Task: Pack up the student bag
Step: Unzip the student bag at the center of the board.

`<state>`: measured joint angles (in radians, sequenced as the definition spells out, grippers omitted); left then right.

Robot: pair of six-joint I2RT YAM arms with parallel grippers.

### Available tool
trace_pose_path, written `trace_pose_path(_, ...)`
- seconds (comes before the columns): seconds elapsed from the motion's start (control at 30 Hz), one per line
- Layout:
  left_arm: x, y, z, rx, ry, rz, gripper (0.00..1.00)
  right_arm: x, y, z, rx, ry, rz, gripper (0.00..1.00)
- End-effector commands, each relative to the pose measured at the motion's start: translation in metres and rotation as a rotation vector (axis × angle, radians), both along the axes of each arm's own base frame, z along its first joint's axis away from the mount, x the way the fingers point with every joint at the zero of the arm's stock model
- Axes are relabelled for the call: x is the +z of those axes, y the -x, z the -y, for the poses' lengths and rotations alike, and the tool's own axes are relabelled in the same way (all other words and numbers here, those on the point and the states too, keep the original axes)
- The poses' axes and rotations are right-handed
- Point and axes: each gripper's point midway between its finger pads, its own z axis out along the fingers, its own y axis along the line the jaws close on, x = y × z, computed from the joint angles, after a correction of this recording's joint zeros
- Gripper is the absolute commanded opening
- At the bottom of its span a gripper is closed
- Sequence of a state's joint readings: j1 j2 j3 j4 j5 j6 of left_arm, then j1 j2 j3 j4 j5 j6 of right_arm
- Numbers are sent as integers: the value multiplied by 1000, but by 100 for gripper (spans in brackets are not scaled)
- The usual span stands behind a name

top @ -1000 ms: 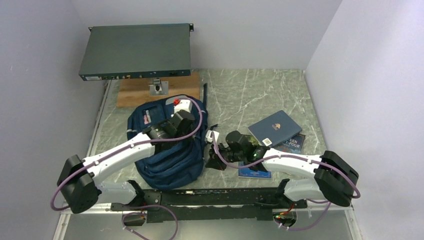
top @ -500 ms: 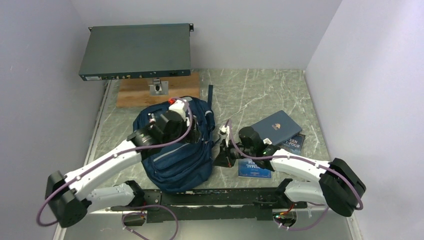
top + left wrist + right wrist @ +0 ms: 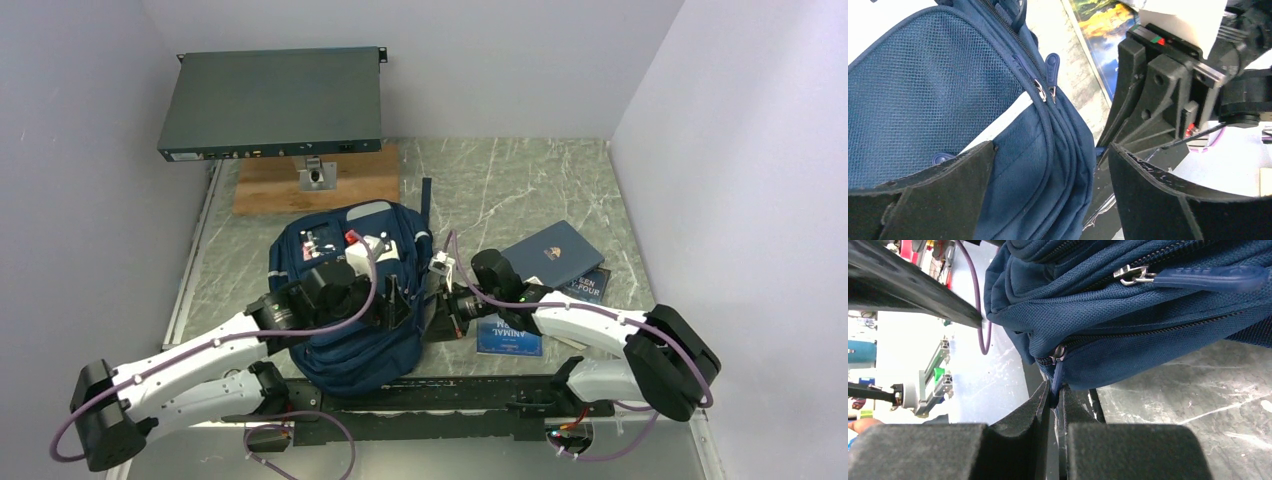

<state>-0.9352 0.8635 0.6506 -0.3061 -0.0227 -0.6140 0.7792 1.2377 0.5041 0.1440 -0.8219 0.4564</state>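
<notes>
navy-blue student bag with grey stripes, flat on the marble table, zippers closed

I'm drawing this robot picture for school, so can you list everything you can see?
navy-blue fabric backpack: one, navy, table left.
dark grey flat metal box: one, grey, raised at back left.
brown wooden board: one, brown, beneath that box.
dark blue hardcover book: one, blue, right of backpack.
thin blue books: two, blue, one under the hardcover, one nearer the arms.
green-grey marbled tabletop: one, under everything.
left gripper: one, black, open at the backpack.
right gripper: one, black, shut on blue zip pull.
</notes>
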Motion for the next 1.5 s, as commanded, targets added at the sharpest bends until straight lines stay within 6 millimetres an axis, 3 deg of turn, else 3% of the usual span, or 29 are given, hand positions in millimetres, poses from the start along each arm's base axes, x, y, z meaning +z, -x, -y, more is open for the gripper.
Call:
trace_pose_path(0.0,-16,-10,14,-14,-54,-19,90,27,3,-9,60,-86,13,0)
trace_pose_path(0.07,-26,-18,18,-23,-124,-24,91,21,-3,-7,26,-43,42,0)
trace_pose_path(0.2,-23,-35,37,-30,-149,-10,94,11,-18,2,-47,52,119,0)
trace_pose_path(0.3,-32,-44,49,-27,-203,-57,90,6,-25,9,-86,103,148,0)
trace_pose_path(0.57,-80,-58,70,-36,-271,-130,53,18,-55,23,-261,157,285,0)
trace_pose_path(0.67,-97,-82,69,22,-239,-127,35,17,-51,28,-279,142,282,0)
trace_pose_path(0.77,-103,-116,74,73,-138,-94,8,9,-40,38,-295,145,276,0)
trace_pose_path(0.87,-100,-137,88,67,-128,-47,2,4,-26,41,-298,167,289,0)
trace_pose_path(1.07,-109,-156,99,102,-87,-46,0,-15,5,37,-244,369,333,0)
trace_pose_path(1.2,-111,-156,93,94,-109,-52,0,-29,1,55,-301,519,356,0)
trace_pose_path(1.23,-108,-154,91,87,-101,-53,0,-26,0,52,-314,498,351,4)
trace_pose_path(1.3,-100,-145,86,67,-90,-60,0,-16,0,41,-322,418,293,26)
trace_pose_path(1.37,-92,-132,80,35,-84,-68,2,10,4,17,-294,215,218,44)
trace_pose_path(1.4,-87,-126,79,14,-76,-66,3,18,7,11,-281,140,175,51)
trace_pose_path(1.47,-80,-115,77,-28,-67,-70,5,26,7,9,-258,31,87,54)
